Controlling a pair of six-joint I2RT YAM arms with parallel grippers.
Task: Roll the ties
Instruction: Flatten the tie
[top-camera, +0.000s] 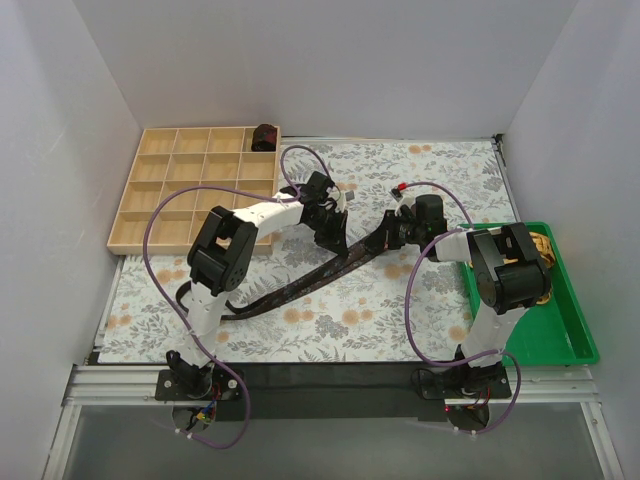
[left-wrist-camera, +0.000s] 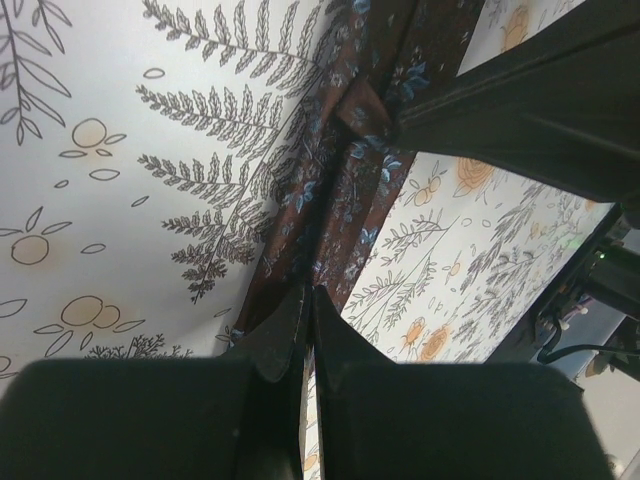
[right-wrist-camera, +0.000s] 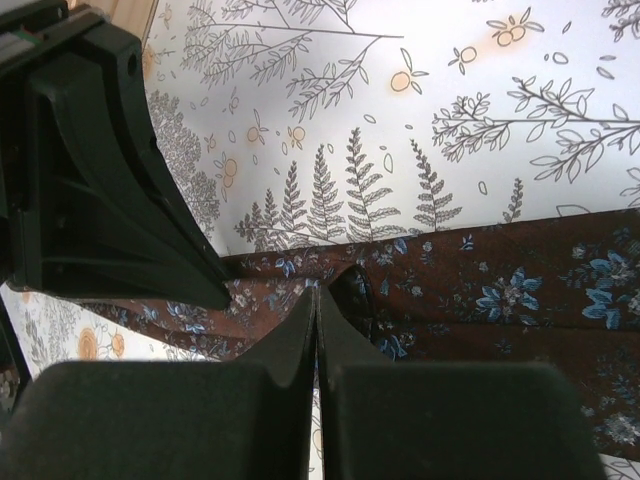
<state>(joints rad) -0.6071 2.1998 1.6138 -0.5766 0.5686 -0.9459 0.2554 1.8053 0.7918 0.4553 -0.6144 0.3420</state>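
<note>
Nearest, the left gripper (left-wrist-camera: 308, 295) had its fingers almost together, tips down on the dark floral tie (left-wrist-camera: 340, 190); the right gripper (right-wrist-camera: 318, 295) was closed tight at a fold in it, and I couldn't tell if either really pinched cloth. Tie lay diagonally on the floral mat (top-camera: 400, 310), near left toward the middle, both grippers close together at its far end. Risk as I judged: thin fabric slipping from the tips so the roll starts skewed, or the crowded grippers bumping.

Purple cables (top-camera: 147, 240) are looping along white, black-jointed arms (top-camera: 262, 213); left gripper (left-wrist-camera: 305, 293) and right gripper (right-wrist-camera: 317, 293) are showing black tapered fingers (right-wrist-camera: 288, 345).
</note>
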